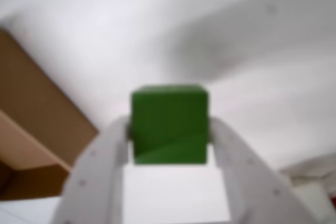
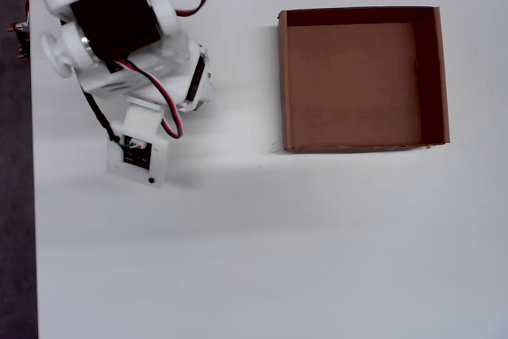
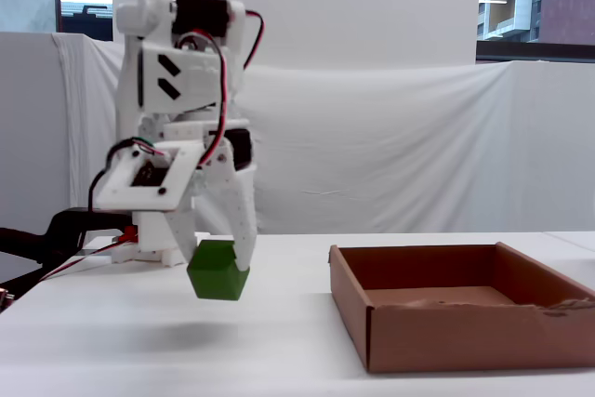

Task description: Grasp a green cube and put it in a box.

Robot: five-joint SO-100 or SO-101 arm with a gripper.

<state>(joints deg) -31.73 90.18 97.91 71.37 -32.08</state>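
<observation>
Fixed view: the end effector (image 3: 219,262) is closed on the green cube (image 3: 218,271), its two white fingers pressing opposite sides, and the cube hangs tilted clear above the white surface (image 3: 167,341), with a faint shadow beneath it. This side-on view alone shows that lift; it also shows the box (image 3: 465,327) at lower right of the frame, well apart from the cube, its low cardboard walls upright and its near wall edge slightly ragged at the right.

Wrist view: blurred, but the cube (image 1: 169,124) fills the centre of the frame between the fingers (image 1: 102,166), bright green, plain and unmarked, with a slightly lighter band across its lower face. A corner of the box (image 1: 37,124) appears at the left edge.

Overhead view: the arm (image 2: 119,37) at upper left covers the cube wholly; no green shows. The box (image 2: 284,77) lies at upper right, its flat brown floor bare, separated from the arm by open white surface (image 2: 254,260).
</observation>
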